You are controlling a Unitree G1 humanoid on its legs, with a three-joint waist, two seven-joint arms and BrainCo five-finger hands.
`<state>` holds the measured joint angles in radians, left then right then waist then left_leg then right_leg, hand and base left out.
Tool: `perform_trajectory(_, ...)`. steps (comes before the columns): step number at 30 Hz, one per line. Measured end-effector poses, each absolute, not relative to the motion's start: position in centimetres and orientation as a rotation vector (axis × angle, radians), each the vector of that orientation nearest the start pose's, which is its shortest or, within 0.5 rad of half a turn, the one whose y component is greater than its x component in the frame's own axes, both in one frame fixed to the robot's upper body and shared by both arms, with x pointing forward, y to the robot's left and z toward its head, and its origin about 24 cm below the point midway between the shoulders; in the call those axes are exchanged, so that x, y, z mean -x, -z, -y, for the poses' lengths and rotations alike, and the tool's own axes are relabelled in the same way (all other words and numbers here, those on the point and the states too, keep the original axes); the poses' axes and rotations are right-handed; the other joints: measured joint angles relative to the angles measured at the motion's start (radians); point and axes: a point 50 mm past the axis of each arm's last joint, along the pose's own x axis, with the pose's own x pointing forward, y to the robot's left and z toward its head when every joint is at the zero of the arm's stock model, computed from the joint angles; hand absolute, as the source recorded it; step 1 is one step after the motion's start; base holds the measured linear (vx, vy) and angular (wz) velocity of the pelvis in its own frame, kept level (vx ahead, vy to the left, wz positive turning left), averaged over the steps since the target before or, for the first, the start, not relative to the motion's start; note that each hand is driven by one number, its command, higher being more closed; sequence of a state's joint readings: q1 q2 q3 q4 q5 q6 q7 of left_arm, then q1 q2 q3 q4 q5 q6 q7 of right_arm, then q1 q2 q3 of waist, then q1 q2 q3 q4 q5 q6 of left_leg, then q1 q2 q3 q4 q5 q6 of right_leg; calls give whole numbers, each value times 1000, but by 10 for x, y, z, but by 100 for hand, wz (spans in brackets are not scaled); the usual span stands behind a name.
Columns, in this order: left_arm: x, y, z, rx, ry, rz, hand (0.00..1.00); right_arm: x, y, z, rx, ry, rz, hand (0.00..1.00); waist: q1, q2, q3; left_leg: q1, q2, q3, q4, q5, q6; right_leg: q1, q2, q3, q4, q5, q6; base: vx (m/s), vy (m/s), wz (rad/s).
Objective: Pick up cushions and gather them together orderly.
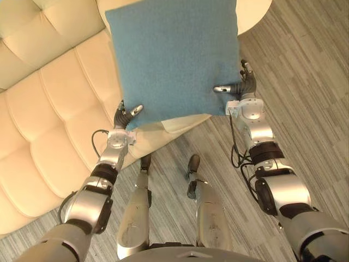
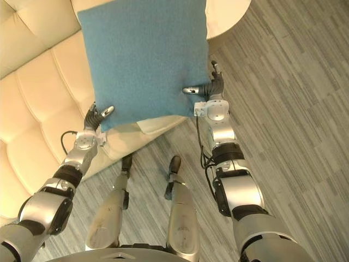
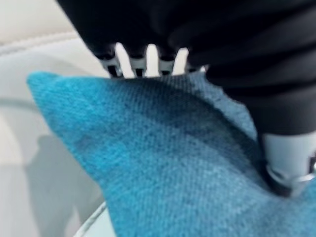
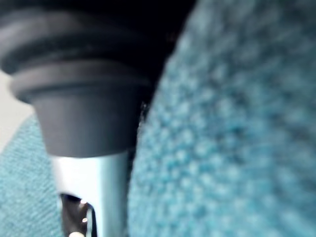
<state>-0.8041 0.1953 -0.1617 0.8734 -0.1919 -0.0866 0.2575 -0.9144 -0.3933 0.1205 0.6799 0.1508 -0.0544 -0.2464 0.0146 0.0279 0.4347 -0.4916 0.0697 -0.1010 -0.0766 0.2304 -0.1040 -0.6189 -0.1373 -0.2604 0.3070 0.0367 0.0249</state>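
where the cream tufted sofa (image 1: 54,98) takes up the robot's left side of the head views, its padded seat runs diagonally up toward the far edge, and grey plank floor (image 1: 305,82) covers the right side and the near ground beside it. the blue cushion (image 1: 172,54), square and of a woven teal cloth, is spread flat-faced toward the camera above the sofa's seat edge, its far side cut off by the top of the view and its right edge hanging out over the floor. just under its near edge a cream corner (image 1: 185,123) pokes out; i cannot tell whether it belongs to the sofa or is a separate piece.

the cushion is not yet gripped; the hands are closing at its two near corners, one at each. the left hand (image 1: 124,116) is still open around the near left corner, thumb on the upper face and the fingers (image 3: 150,57) tucked behind the cloth, as its wrist view shows. the right hand (image 1: 244,86) is still open at the near right corner, its thumb laid across the upper face and its fingers reaching up along the cushion's side edge. the right wrist view shows the thumb pressed against the teal weave.
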Motion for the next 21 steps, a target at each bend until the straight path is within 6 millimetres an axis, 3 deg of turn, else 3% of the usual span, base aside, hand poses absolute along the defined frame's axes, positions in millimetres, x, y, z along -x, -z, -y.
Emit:
perform_trajectory(6,-389,-122,-143,-149,-91,97,100,-391,-210,181,294,138,372,100,0,0,0,1,27,84,0,-5,5,-1,-2,-15,28,-19,-10,-3,-51,6)
perform_trajectory(11,-389,-134,-140,-165,-74,150,100,-385,-200,180,261,124,376,100,4,-1,0,21,19,74,0,16,3,6,-11,-25,77,-53,-11,10,-69,12)
perform_trajectory(16,-381,-151,-147,-186,-71,248,100,-373,-167,175,212,83,319,100,16,-1,0,72,20,72,0,15,3,54,-10,-27,87,-71,-11,28,-60,3)
perform_trajectory(19,-367,-141,-153,-201,-51,259,100,-358,-133,170,173,56,250,100,14,-2,-5,120,21,72,0,2,4,118,-1,-29,54,-71,-8,63,-56,1)
perform_trajectory(21,-347,-122,-152,-172,-22,243,100,-340,-111,166,133,29,212,100,9,-3,-11,164,25,71,0,-18,11,186,14,-28,3,-74,6,61,-28,3)
